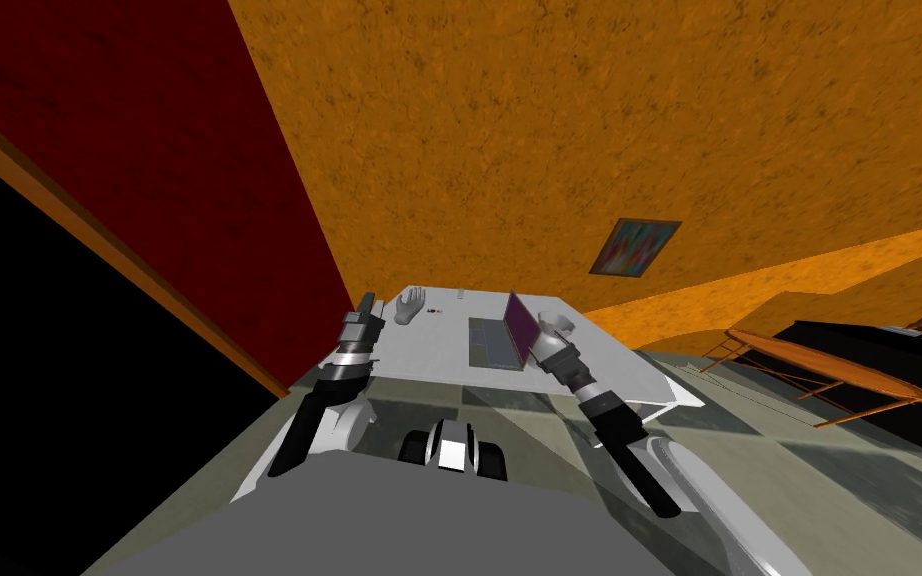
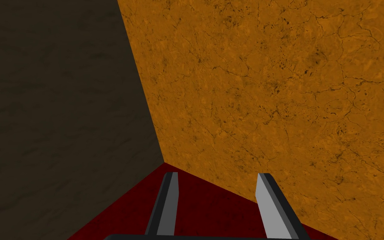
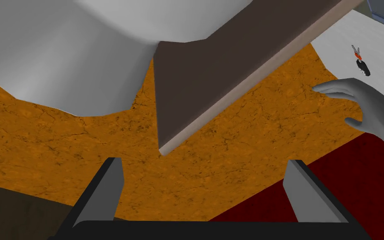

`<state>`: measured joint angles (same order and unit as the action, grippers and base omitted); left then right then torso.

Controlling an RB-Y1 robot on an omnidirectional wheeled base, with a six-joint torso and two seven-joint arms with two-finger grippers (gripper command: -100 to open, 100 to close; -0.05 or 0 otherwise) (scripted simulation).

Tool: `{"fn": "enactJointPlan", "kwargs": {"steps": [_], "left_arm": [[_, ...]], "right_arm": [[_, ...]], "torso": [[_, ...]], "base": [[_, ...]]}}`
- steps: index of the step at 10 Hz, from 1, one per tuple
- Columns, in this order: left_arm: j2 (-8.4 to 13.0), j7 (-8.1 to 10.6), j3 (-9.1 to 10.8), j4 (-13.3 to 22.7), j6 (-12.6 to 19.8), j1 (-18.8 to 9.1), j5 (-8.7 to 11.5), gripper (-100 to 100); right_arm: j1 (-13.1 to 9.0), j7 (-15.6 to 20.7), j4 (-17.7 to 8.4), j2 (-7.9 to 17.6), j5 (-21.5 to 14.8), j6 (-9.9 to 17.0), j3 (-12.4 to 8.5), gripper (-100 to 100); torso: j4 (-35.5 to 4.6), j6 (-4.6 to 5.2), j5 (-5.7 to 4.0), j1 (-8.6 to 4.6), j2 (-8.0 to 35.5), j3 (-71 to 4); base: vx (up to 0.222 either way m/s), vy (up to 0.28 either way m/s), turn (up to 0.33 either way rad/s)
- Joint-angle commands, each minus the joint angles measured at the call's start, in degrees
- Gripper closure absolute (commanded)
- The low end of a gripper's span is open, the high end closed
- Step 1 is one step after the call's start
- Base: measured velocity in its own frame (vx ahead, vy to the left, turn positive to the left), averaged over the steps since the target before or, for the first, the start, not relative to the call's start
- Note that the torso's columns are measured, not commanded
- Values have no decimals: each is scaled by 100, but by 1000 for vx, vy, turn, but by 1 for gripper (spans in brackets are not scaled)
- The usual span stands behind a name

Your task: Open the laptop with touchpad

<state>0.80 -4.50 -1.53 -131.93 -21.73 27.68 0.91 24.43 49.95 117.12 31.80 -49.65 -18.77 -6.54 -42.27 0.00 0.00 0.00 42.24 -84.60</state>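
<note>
Head view: a grey laptop with a magenta screen [image 1: 497, 345] sits near the middle of a white flat-topped bench [image 1: 429, 350], its lid raised close to upright. The right arm reaches in behind the lid. In the right wrist view, the right tool [image 3: 208, 191] has its fingers spread wide, holding nothing, and a corner of the lid's dark brown back [image 3: 212, 71] lies just ahead of them. A grey model hand [image 3: 370, 108] and a small black-and-orange key bunch [image 3: 360, 62] lie farther along the bench. The left tool [image 2: 218, 200] is held up at the bench's left edge, its fingers apart and empty.
</note>
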Motion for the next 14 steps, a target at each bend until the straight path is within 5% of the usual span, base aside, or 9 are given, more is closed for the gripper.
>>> {"fn": "enactJointPlan", "kwargs": {"steps": [1, 5, 6, 14], "left_arm": [[0, 0, 0, 0, 0, 0, 0, 0], [0, 0, 0, 0, 0, -1, 0, 0], [0, 0, 0, 0, 0, -1, 0, 0], [-1, 0, 0, 0, 0, -1, 0, 0]], "right_arm": [[-38, 274, -76, 173, -278, 21, -37, -100], [-58, 440, -112, 274, -448, 29, -54, -100], [-58, 438, -111, 273, -446, 29, -54, 100], [570, 1156, 395, 793, -1302, 129, -170, 100]], "torso": [[-1, 0, 0, 2, 4, 2], [-4, 0, -1, -4, 15, 9], [-6, 1, -1, -3, 18, 12], [-6, 12, -2, -19, 16, 10]], "base": [[67, 26, -6], [44, 11, -3], [7, -2, -5], [36, 105, -30]]}}
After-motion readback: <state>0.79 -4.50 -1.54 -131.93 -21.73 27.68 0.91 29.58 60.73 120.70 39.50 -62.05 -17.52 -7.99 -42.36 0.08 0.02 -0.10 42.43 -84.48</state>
